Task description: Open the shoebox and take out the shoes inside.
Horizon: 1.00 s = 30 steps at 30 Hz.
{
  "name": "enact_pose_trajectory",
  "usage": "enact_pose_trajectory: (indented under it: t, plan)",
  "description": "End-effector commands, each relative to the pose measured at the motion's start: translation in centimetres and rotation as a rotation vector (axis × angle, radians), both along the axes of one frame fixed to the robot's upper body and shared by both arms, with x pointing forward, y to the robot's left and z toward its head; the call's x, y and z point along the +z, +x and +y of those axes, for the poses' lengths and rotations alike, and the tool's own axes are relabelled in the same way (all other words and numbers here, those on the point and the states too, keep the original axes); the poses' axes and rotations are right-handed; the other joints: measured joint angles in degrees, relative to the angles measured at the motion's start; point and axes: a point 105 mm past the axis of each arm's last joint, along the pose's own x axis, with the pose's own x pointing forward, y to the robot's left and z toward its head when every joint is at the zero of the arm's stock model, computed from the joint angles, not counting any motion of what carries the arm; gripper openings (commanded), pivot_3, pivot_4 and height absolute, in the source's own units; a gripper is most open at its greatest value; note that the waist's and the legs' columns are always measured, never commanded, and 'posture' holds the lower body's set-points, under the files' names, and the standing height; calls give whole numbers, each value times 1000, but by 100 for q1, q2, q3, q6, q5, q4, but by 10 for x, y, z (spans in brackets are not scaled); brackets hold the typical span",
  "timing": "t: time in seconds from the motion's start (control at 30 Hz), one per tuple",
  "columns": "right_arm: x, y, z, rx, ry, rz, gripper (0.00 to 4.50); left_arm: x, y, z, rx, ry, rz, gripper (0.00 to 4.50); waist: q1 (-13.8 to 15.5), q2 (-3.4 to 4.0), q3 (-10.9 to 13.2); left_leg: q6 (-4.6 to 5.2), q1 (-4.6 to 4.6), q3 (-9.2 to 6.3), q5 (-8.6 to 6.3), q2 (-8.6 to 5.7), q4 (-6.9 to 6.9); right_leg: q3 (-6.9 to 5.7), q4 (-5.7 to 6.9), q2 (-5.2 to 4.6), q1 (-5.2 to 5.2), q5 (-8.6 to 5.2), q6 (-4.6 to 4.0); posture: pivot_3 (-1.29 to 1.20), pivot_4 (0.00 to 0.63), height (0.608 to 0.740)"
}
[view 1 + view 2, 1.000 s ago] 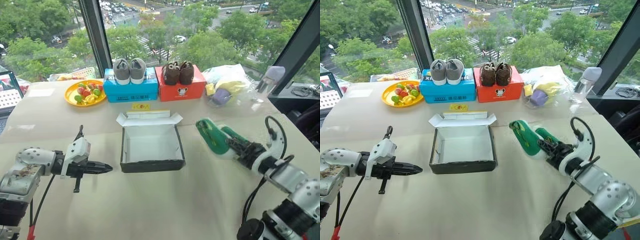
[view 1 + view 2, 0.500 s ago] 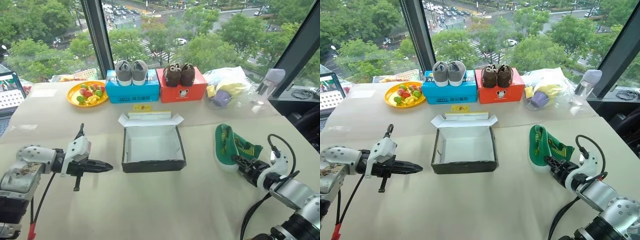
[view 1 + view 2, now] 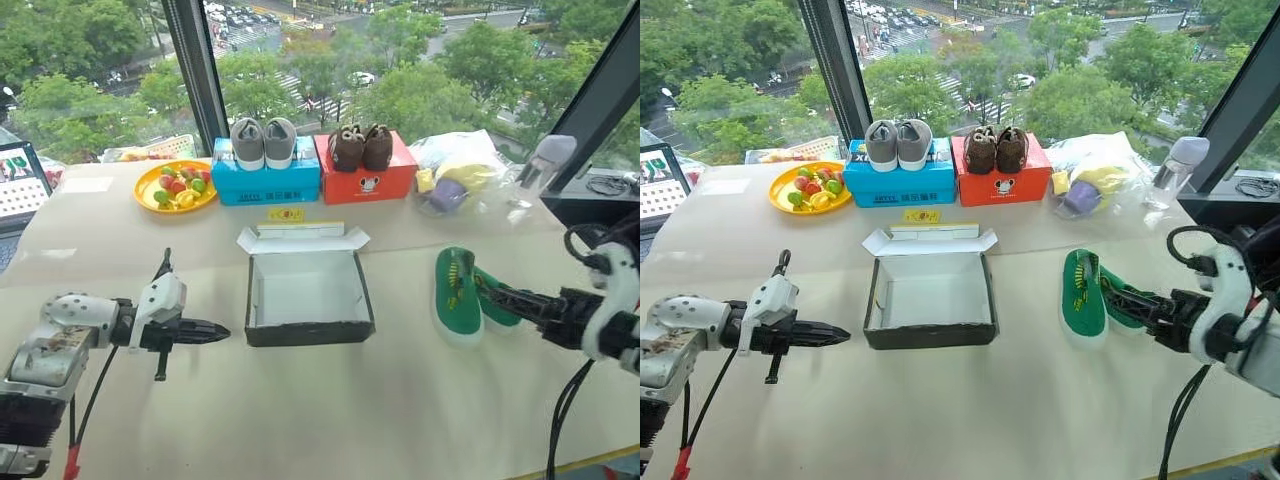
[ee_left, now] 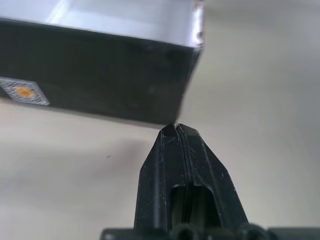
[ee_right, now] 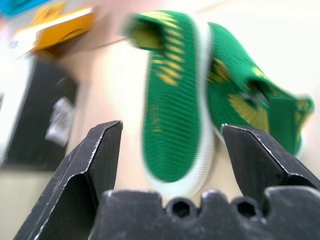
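Now, from the head camera's left eye view, the shoebox (image 3: 308,297) sits open at the middle of the table (image 3: 300,410), its white interior bare and its flap folded back on the far side. The shoes (image 3: 468,294) lie on the table to the right of the box, well apart from it, side by side with their long axes running roughly away from the robot. The right gripper (image 3: 497,296) points in at them from the right, so the right arm is by far the nearer one; its black tips lie close over the nearer shoe, and contact cannot be told from here. The left gripper (image 3: 215,329) hangs just left of the box's near left corner, pointing at it.

Seen from the right eye, the layout is the same: the shoes lie between the box and the right gripper.

Through the left wrist camera, the left gripper's two fingers are pressed together with nothing between them, tips just short of the dark side wall of the box.

Through the right wrist camera, the right gripper stands wide apart and empty, both green shoes lying on the table beyond the gap. Judging by this, both shoes are out and the task is still under way.
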Motion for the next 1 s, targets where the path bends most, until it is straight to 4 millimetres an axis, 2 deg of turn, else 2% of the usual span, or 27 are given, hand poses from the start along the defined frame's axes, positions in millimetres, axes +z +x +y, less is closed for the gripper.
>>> enact_pose_trajectory:
  t: [0.03, 0.13, 0.2, 0.27, 0.33, 0.37, 0.47, 0.53, 0.57, 0.63, 0.77, 0.8, 1.0]
  plan:
    - [26, -12, 29, 187, -74, -159, 3827, 17, 12, 12, 141, -65, -81, 0, -5, 0, 0, 4, -1, 2, -3, -1, 0, 2, -2, -1, 0, 1, 2, 0, 150, 731]
    - [20, -1, 40, 156, -197, -239, 3827, 19, 31, 23, 351, -96, -143, 0, -9, -2, -1, 9, -2, 3, -6, -1, 0, 4, -4, -5, 0, 3, 7, 0, 150, 731]
    - [10, 13, 48, 69, -234, -276, 3827, 20, 42, 28, 490, -148, -163, 0, -3, -12, -7, 9, 1, 3, -6, -2, 1, 4, -6, -8, 5, -5, 28, 0, 150, 731]
    - [1, 26, 56, -47, -195, -311, 3827, 21, 52, 33, 637, -198, -215, 0, 0, -33, -15, 5, 1, 3, -4, -2, 3, 3, -3, -8, 6, -9, 41, 0, 150, 731]
    - [-9, 34, 56, -182, -247, -353, 3827, 19, 56, 34, 751, -252, -236, 0, 2, -32, -14, -1, -1, 4, 0, -3, 8, 6, 2, -11, 4, -5, 42, 0, 150, 731]
    - [-14, 35, 54, -249, -280, -372, 3827, 17, 57, 33, 791, -263, -247, 0, 14, -32, -15, -3, -4, 7, 1, -7, 8, 10, 8, -14, -3, 19, 8, 0, 150, 731]
    - [-28, 35, 48, -392, -382, -412, 3827, 13, 60, 39, 950, -310, -277, 0, 51, -31, -16, -39, -6, 6, 21, -8, 7, 4, 5, -15, -3, 22, 3, 0, 150, 731]
    - [-36, 33, 54, -434, -393, -441, 3827, 10, 61, 43, 1029, -331, -306, 0, 55, -34, -18, -46, -8, 9, 25, -12, 5, 4, 1, -16, -4, 21, 3, 0, 150, 731]
    - [-43, 32, 64, -416, -403, -448, 3827, 6, 60, 44, 1070, -352, -311, 0, 57, -33, -18, -46, -7, 9, 25, -11, 5, 4, 0, -14, -4, 22, 3, 0, 150, 731]
    - [-52, 30, 76, -404, -446, -478, 3827, 2, 58, 43, 1114, -378, -327, 0, 36, -34, -19, -45, -4, 11, 24, -13, 4, 7, 0, -15, -3, 21, 3, 0, 150, 731]
    - [-69, 28, 83, -409, -533, -510, 3827, -4, 51, 43, 1196, -411, -369, 0, 1, -36, -20, -36, 2, 12, 19, -12, 5, 10, 1, -13, 2, 21, 1, 0, 150, 731]
    - [-71, 28, 83, -408, -537, -518, 3827, -4, 50, 43, 1200, -414, -372, 0, 3, -36, -20, -13, 2, 12, 7, -12, 5, 9, 2, -14, 2, 22, -1, 0, 150, 731]
    - [-69, 30, 86, -398, -482, -553, 3827, -18, 40, 31, 1168, -384, -368, 0, 3, -37, -22, -18, 14, 8, 11, -6, 6, 7, 11, -4, 4, 29, -12, 0, 150, 731]
